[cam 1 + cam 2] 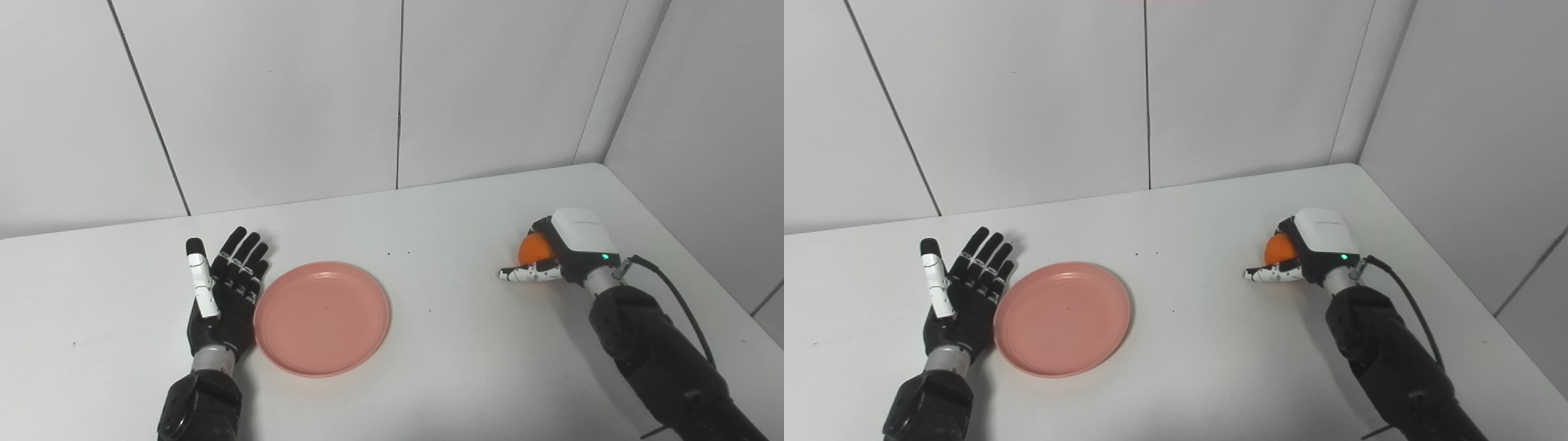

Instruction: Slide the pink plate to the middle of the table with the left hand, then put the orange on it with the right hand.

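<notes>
The pink plate lies flat on the white table, a little left of centre. My left hand rests palm up against the plate's left rim, open, fingers stretched away from me. At the right side my right hand covers the orange, fingers curled around it and the thumb reaching out to the left. Only part of the orange shows under the hand. I cannot see whether it rests on the table or is lifted.
Grey wall panels close the table at the back and along the right. A black cable runs along my right forearm. A few small dark specks dot the tabletop to the right of the plate.
</notes>
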Robot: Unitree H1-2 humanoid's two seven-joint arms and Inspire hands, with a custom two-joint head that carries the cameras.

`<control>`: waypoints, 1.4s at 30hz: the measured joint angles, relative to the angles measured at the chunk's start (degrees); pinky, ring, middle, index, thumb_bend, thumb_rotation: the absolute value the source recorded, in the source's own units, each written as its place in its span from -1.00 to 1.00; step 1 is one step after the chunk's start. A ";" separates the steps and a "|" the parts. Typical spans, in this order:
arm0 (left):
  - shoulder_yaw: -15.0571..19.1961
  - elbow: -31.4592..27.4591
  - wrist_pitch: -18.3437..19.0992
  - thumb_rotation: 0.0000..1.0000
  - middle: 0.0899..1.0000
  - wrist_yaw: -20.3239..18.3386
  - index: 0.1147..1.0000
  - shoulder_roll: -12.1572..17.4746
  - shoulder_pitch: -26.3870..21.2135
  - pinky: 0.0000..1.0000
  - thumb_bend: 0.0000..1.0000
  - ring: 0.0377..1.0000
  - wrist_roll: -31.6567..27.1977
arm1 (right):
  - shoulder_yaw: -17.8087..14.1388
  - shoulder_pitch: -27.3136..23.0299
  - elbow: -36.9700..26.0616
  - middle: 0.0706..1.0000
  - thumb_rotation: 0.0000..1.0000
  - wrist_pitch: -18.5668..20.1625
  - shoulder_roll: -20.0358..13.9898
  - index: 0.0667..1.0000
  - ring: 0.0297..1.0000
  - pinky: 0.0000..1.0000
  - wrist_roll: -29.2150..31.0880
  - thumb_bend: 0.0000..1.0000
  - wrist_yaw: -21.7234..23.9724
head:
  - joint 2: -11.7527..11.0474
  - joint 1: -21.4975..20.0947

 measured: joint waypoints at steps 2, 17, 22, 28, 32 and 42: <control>-0.42 0.00 -0.01 0.56 0.51 0.17 0.35 -0.45 0.06 0.82 0.67 0.64 0.75 | -0.81 0.05 -0.83 -0.75 -0.17 -0.05 0.00 -0.64 -0.80 -0.86 0.35 0.04 -0.40 | -0.18 2.71; -3.07 0.48 -0.96 0.61 0.51 1.56 0.33 -2.09 0.28 0.75 0.66 0.62 4.28 | -2.36 -0.44 -9.37 -0.80 -0.17 -2.80 0.01 -0.71 -0.85 -0.88 3.17 0.01 -0.55 | 0.88 11.59; -3.63 1.31 -2.56 0.59 0.49 1.85 0.35 -2.17 0.27 0.77 0.66 0.59 4.40 | -3.30 -1.38 -11.80 -0.81 -0.19 -3.99 0.01 -0.70 -0.84 -0.88 4.72 0.04 -0.41 | 0.70 14.24; -4.40 2.38 -4.54 0.59 0.50 2.15 0.33 -2.26 0.12 0.77 0.69 0.59 4.52 | -3.35 -2.10 -13.84 -0.78 -0.10 -4.86 0.04 -0.69 -0.82 -0.86 6.32 0.02 0.33 | 0.70 17.23; -4.47 3.30 -5.27 0.60 0.50 2.25 0.30 -2.36 -0.27 0.78 0.71 0.58 4.52 | -3.15 -3.41 -16.07 -0.77 -0.12 -5.15 0.65 -0.68 -0.82 -0.86 7.12 0.00 0.64 | 0.62 18.28; -4.71 3.56 -5.31 0.57 0.48 2.44 0.29 -2.44 -0.55 0.76 0.66 0.57 4.34 | -0.29 -5.78 -19.78 -0.77 -0.15 -5.23 4.91 -0.69 -0.83 -0.86 6.65 0.00 3.63 | 0.79 18.46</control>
